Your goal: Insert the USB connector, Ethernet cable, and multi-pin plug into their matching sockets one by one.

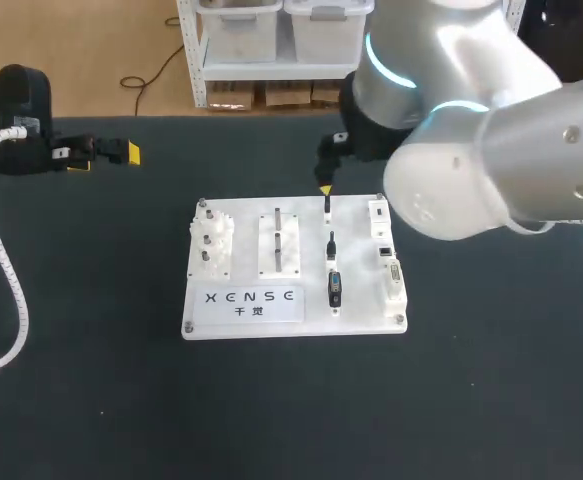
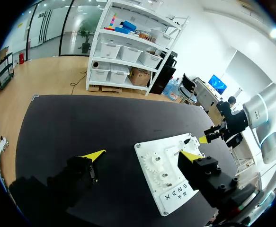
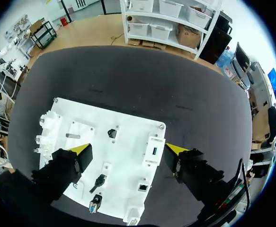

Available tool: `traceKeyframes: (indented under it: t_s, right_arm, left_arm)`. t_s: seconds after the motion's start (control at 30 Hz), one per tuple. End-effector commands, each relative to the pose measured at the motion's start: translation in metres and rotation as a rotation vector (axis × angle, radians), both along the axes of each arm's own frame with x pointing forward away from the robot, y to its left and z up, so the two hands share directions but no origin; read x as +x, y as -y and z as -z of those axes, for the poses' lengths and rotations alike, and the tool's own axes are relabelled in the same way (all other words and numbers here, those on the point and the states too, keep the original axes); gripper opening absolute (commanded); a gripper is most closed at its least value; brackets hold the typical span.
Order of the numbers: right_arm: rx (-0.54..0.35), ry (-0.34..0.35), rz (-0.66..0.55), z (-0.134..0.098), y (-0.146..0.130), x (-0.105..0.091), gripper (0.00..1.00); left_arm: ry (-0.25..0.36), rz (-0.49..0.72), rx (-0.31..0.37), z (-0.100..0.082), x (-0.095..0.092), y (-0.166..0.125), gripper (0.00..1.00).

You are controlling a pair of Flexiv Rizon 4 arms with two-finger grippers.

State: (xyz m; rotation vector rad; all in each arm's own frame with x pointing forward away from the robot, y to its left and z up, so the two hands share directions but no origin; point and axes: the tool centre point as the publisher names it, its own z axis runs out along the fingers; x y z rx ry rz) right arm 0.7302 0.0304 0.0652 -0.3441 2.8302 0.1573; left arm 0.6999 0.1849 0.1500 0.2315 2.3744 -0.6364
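Right wrist view — right fingers [image 3: 81, 150] spread over white board [image 3: 128, 120].

The head view looks down on the table [image 1: 491, 400] from above and behind. The right wrist view sits close over the white board [image 3: 123, 142]; the left wrist view sees it from farther left.

Silver right arm [image 1: 491, 170], cyan light rings [image 1: 383, 62]; left pincer [image 2: 143, 153] black, yellow-tipped; white ribbed cable [image 1: 11, 280].

Right end effector [image 1: 325, 186] partly behind arm [image 1: 471, 150]
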Motion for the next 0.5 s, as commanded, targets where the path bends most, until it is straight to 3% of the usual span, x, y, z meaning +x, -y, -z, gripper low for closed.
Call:
traceKeyframes:
  t_s: [0.03, 0.1, 0.5]
  right_arm:
    - [-0.002, -0.020, -0.003, 0.0072, -0.0099, 0.0057, 1.00]
    - [-0.003, -0.047, -0.024, 0.0095, -0.0117, 0.0057, 1.00]
    - [-0.003, -0.047, -0.024, 0.0095, -0.0117, 0.0057, 1.00]
  left_arm:
    - [0.000, 0.000, 0.000, 0.0000, 0.0000, 0.0000, 1.00]
    - [0.000, 0.000, 0.000, 0.0000, 0.0000, 0.0000, 1.00]
    - [0.000, 0.000, 0.000, 0.0000, 0.0000, 0.0000, 1.00]
